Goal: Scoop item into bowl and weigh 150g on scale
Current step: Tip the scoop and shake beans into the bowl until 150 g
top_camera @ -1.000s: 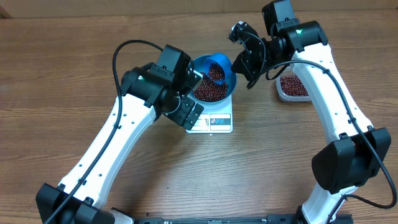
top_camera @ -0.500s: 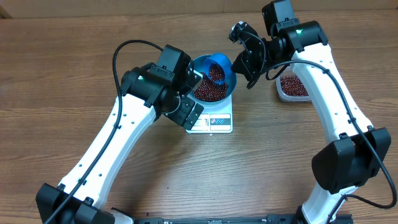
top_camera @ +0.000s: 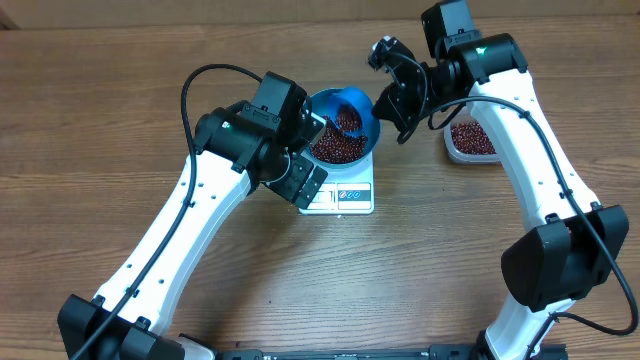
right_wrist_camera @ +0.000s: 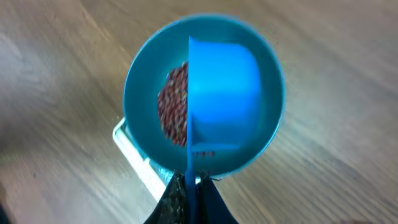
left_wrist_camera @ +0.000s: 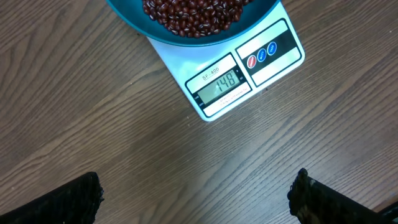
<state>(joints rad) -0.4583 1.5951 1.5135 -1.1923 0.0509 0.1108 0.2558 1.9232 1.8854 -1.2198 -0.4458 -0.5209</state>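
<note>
The blue bowl [top_camera: 376, 138] stands on the white scale [top_camera: 345, 197] with a heap of red-brown beans [top_camera: 335, 149] in it. My right gripper [top_camera: 393, 97] is shut on the handle of a small blue scoop [top_camera: 353, 107], which is tipped on its side over the bowl. In the right wrist view the scoop [right_wrist_camera: 224, 93] covers the right half of the bowl [right_wrist_camera: 134, 93], and beans [right_wrist_camera: 175, 112] show to its left. My left gripper [left_wrist_camera: 199, 196] hangs open over bare wood in front of the scale [left_wrist_camera: 273, 65], whose display reads 148.
A clear tub [top_camera: 470, 138] holding more beans sits on the table right of the scale, under the right arm. The left arm reaches in from the lower left, its gripper [top_camera: 305, 180] beside the scale's left front corner.
The scoop in my right gripper has tipped slightly further over the bowl, and fewer beans show inside it. The left arm has not moved.
</note>
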